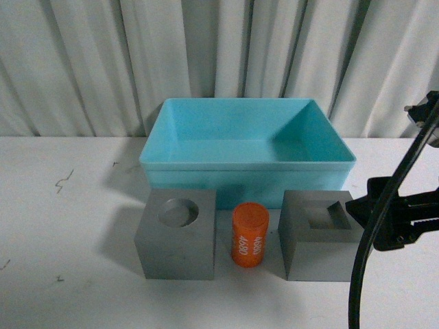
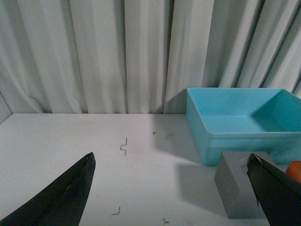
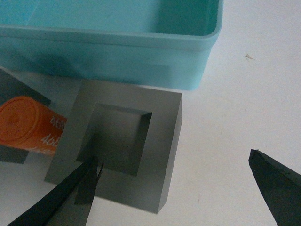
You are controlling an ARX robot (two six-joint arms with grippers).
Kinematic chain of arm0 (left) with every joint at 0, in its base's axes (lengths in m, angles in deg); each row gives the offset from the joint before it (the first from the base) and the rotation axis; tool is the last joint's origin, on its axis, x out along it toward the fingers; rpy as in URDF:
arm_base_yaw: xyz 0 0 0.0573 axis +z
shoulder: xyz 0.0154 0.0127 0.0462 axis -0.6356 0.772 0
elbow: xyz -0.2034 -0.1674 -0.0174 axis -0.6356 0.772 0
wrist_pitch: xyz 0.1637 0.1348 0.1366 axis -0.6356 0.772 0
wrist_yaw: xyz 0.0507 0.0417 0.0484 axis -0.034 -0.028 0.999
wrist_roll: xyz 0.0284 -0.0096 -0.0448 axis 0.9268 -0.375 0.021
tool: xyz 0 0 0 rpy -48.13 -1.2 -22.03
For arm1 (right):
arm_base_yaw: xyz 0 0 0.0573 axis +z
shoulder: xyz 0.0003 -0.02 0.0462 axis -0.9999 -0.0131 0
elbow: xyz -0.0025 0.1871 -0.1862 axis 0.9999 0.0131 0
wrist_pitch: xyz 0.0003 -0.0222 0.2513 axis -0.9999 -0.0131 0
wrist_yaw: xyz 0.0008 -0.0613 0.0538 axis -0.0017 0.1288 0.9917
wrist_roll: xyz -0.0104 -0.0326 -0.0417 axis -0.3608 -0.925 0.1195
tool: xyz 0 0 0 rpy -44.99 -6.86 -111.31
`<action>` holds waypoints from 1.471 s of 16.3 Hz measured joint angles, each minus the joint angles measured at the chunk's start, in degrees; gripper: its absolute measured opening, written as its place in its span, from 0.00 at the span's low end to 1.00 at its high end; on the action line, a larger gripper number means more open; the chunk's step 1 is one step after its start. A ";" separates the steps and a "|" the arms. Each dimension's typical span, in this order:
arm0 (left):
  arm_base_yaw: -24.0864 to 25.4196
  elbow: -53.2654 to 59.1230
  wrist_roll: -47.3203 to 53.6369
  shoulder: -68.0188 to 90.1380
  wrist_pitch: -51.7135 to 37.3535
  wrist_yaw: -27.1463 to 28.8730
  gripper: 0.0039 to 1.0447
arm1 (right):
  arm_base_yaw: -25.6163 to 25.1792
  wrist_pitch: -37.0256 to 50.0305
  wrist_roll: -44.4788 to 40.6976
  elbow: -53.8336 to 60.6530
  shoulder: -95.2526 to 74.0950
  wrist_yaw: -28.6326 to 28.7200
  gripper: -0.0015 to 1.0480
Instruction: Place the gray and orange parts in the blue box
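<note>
Front view — white table (image 1: 68, 226), curtain (image 1: 103, 62), blue box (image 1: 247, 179)

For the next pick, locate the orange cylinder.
Front view: the orange cylinder stands upright between the round-recessed gray cube and the rectangular-recessed gray cube, before the turquoise bin.

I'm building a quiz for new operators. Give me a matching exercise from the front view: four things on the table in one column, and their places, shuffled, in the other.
Things
1. gray cube with round recess
2. gray cube with rectangular recess
3. orange cylinder
4. blue box

Places
A. between the two cubes
B. behind the other three
C. left end of the front row
D. right end of the front row

Pairs: 1-C, 2-D, 3-A, 4-B
</note>
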 joint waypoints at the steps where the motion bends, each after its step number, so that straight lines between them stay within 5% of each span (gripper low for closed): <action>1: 0.00 0.00 0.00 0.00 -0.02 0.00 0.94 | 0.28 -0.44 0.63 -1.40 -1.51 -0.68 0.94; 8: 0.00 0.00 0.00 0.00 0.00 0.00 0.94 | 2.58 -2.12 5.38 -5.73 -9.44 -6.49 0.93; 11: 0.00 0.00 0.00 0.00 0.00 0.00 0.94 | 2.58 -2.49 6.40 -6.08 -9.60 -8.15 0.68; 17: 0.00 0.00 0.02 0.00 0.00 0.00 0.94 | 2.89 -2.34 6.60 -6.08 -9.60 -8.39 0.47; 20: 0.00 0.00 0.00 0.00 0.00 0.00 0.94 | 2.69 -1.86 6.58 -5.97 -9.40 -8.87 0.20; 24: 0.00 0.00 0.00 0.00 -0.02 0.02 0.94 | 0.90 -8.35 7.02 -2.99 2.62 -6.29 0.18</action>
